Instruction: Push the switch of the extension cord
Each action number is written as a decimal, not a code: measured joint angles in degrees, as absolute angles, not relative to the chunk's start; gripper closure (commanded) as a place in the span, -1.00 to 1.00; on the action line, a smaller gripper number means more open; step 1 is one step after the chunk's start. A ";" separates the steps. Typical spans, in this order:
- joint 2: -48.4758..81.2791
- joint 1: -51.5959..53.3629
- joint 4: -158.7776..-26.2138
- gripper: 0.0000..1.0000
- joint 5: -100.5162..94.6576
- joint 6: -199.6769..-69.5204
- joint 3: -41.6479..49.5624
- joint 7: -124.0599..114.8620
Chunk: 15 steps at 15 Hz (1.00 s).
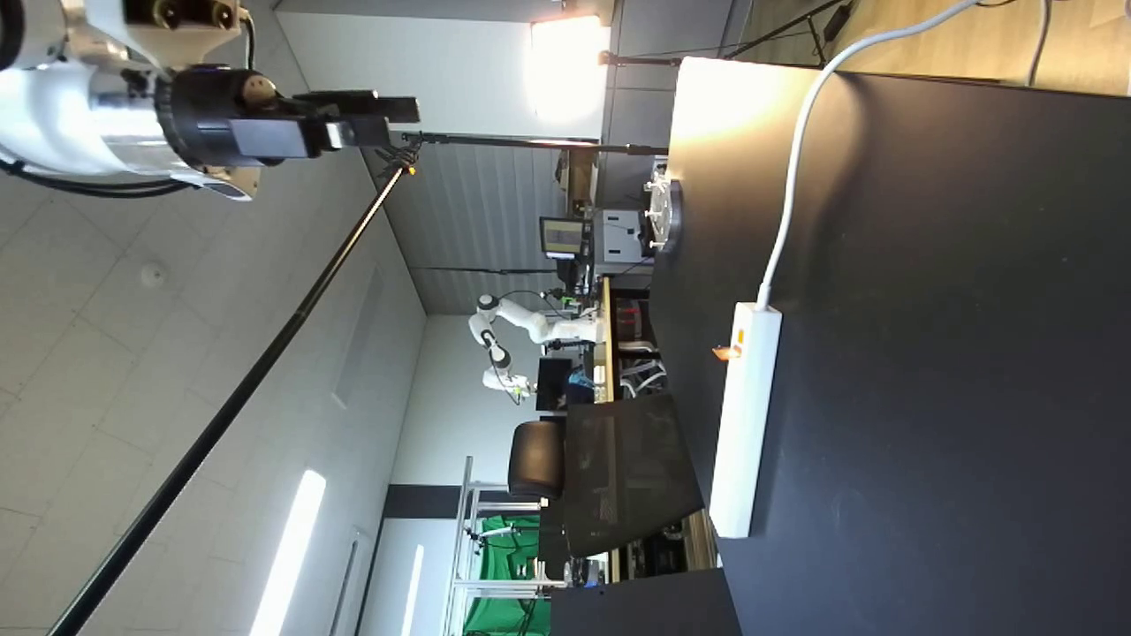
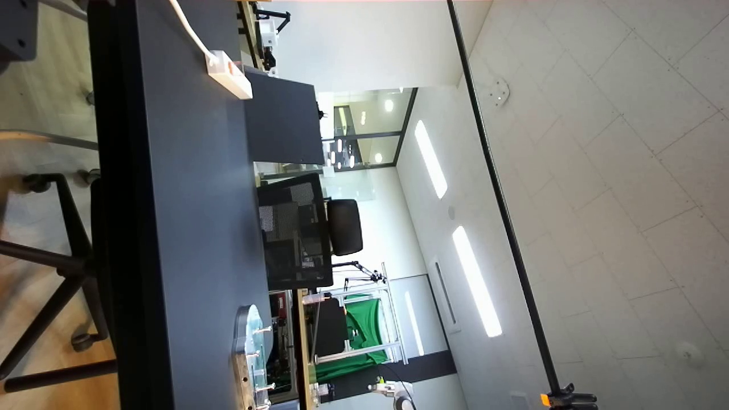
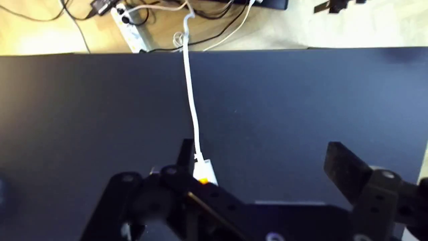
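A white extension cord block lies on the dark table in both exterior views [image 1: 747, 420] [image 2: 229, 77]. Its orange switch [image 1: 729, 352] is near the end where the white cable [image 1: 795, 159] enters. The switch also shows in an exterior view [image 2: 232, 67], beside a small clear flap. In the wrist view the cable end of the block [image 3: 204, 170] and part of the orange switch [image 3: 203, 180] show by the left finger, which hides the rest. My gripper [image 3: 262, 147] is open and empty. In an exterior view the gripper [image 1: 393, 122] hangs high above the table, pointing down, apart from the block.
The dark table [image 1: 954, 353] carries a round clear-topped device with metal posts [image 2: 253, 353]. The cable [image 3: 190, 87] runs over the table edge to the floor, where another power strip [image 3: 128, 30] and loose wires lie. A black mesh chair [image 2: 296, 228] stands beside the table.
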<state>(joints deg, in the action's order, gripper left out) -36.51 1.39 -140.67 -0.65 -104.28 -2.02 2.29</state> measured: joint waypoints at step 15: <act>-20.68 -3.36 -141.78 0.50 -12.09 -130.19 4.10 12.13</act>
<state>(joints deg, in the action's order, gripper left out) -20.68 -3.36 -141.78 -12.09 -130.19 4.10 12.13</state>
